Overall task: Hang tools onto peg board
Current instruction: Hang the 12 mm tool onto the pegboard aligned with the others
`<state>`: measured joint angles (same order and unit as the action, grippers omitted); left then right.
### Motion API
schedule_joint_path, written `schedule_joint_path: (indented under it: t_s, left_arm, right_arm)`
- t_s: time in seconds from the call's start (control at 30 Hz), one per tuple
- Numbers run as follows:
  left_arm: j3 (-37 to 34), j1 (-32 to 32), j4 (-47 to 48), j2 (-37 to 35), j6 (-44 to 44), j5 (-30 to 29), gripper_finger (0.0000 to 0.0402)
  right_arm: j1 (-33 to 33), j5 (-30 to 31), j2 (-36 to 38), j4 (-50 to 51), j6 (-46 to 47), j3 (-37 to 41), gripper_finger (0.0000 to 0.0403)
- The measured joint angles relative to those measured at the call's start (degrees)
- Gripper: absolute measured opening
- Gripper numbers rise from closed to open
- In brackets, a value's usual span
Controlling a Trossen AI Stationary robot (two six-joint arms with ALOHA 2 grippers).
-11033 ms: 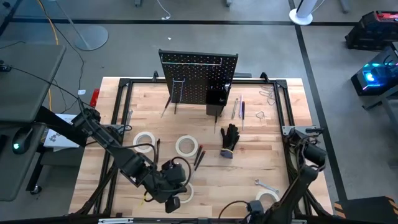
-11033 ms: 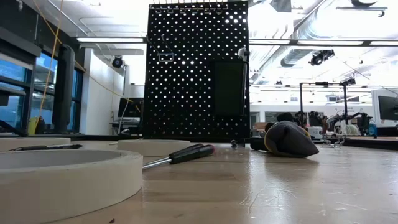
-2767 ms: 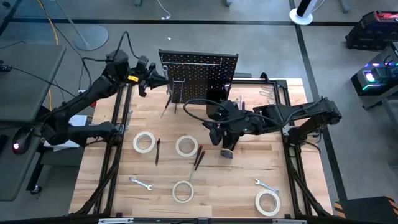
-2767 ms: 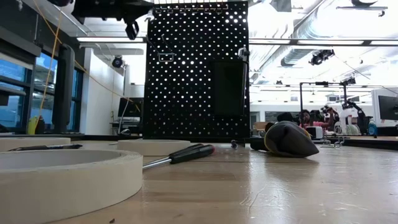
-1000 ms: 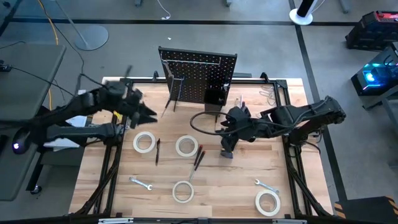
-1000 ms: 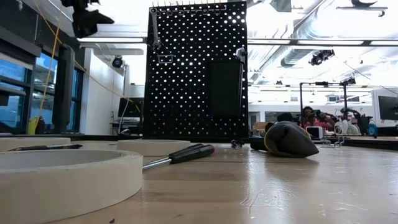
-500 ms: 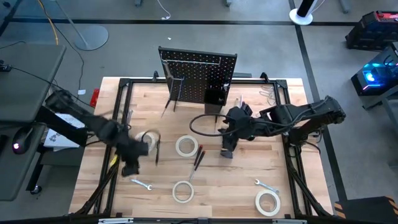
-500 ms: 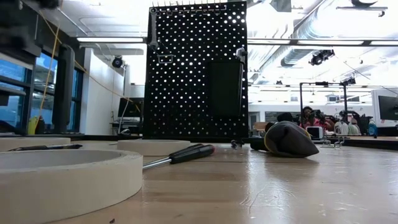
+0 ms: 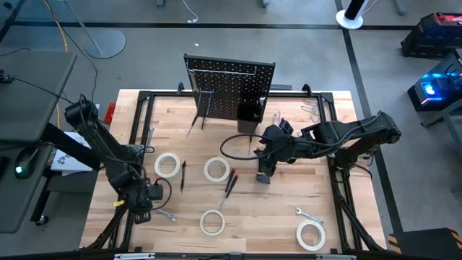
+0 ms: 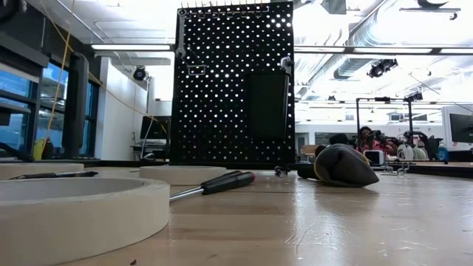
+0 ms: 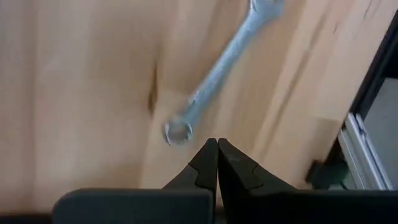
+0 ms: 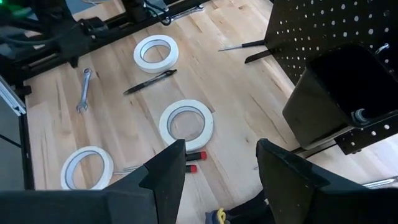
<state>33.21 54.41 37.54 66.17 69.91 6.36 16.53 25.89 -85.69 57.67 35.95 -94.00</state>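
Note:
The black peg board (image 9: pixel 231 90) (image 10: pixel 235 81) stands upright at the table's far edge, with a black bin (image 12: pixel 342 93) on it. A silver wrench (image 10: pixel 182 41) hangs at its upper left. My left gripper (image 9: pixel 146 209) (image 11: pixel 217 146) is shut and points down at the near left. Its tips are just short of the ring end of a silver wrench (image 9: pixel 164 214) (image 11: pixel 217 68) that lies flat on the wood. My right gripper (image 9: pixel 266 155) (image 12: pixel 221 174) hovers open above the black glove (image 9: pixel 265 173) (image 10: pixel 344 166). Several white tape rolls (image 9: pixel 167 165) and two screwdrivers (image 9: pixel 182 175) (image 9: pixel 229 184) lie about.
A second wrench (image 9: pixel 309 215) and a tape roll (image 9: pixel 312 234) lie near the right front corner. Metal rods (image 9: pixel 278 126) lie right of the bin. The black table frame (image 9: pixel 137 144) runs along the edges. The right arm's cable (image 9: pixel 231 141) loops over the middle. People (image 10: pixel 366 137) show in the room behind.
My left gripper has swung from the far left, beside the left tape roll, toward the table's near edge and down, tipping to point steeply at the wood by the wrench. Its fingers, spread a second ago, are now together. The right arm has risen and reached over toward the glove.

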Motion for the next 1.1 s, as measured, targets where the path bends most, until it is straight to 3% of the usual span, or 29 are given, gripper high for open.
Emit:
schedule_joint_path:
  t_s: [0.33,0.57,1.1]
  left_arm:
    - [-5.09,0.46,-2.04,-0.06,-5.65,2.17,0.0000]
    - [-6.18,0.46,-8.78,-0.09,-6.01,1.20,0.0000]
    - [-6.43,0.44,-5.86,0.12,-6.56,-0.99,0.0000]
  right_arm:
    - [0.00,0.54,-0.18,-0.03,4.93,0.00,0.0188]
    - [0.00,1.17,-0.22,-0.04,6.59,0.00,0.0188]
    - [-0.04,1.41,-0.22,-0.02,6.64,0.00,0.0188]
